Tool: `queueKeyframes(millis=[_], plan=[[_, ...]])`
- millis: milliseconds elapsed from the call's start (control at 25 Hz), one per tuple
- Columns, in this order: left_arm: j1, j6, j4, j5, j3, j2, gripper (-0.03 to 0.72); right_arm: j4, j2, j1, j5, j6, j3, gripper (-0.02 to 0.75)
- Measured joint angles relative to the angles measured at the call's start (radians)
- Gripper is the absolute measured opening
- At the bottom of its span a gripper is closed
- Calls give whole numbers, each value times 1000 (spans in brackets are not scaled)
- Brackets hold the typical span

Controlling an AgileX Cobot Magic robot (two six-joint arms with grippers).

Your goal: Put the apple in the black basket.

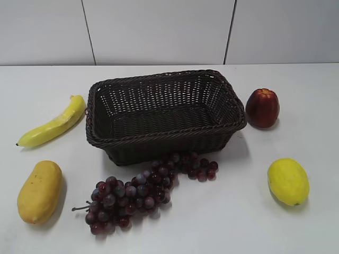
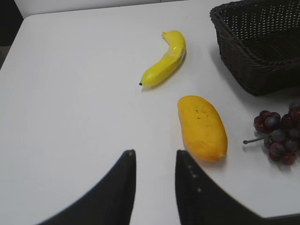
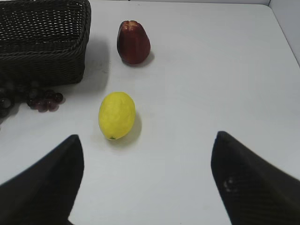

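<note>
The apple [image 1: 262,108] sits just right of the black basket [image 1: 164,138] – right gripper [image 3: 145,180] spread wide, left gripper [image 2: 154,161] nearly pinched, both empty.

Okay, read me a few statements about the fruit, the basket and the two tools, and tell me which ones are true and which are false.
1. The apple sits on the table to the right of the black basket. True.
2. The black basket already holds fruit. False: it is empty.
3. The right tool is open and holds nothing. True.
4. The lemon lies between the right tool and the apple in the right wrist view. True.
5. The left tool grips the mango. False: the mango lies untouched on the table.
</note>
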Motion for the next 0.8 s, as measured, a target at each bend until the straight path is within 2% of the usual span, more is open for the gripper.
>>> queueKeyframes(millis=[640,800], plan=[[0,0,0,0,0,0,223,7,0,0,-3,32,0,594],[0,0,0,0,0,0,223,10,57,0,-86,54,-21,593]])
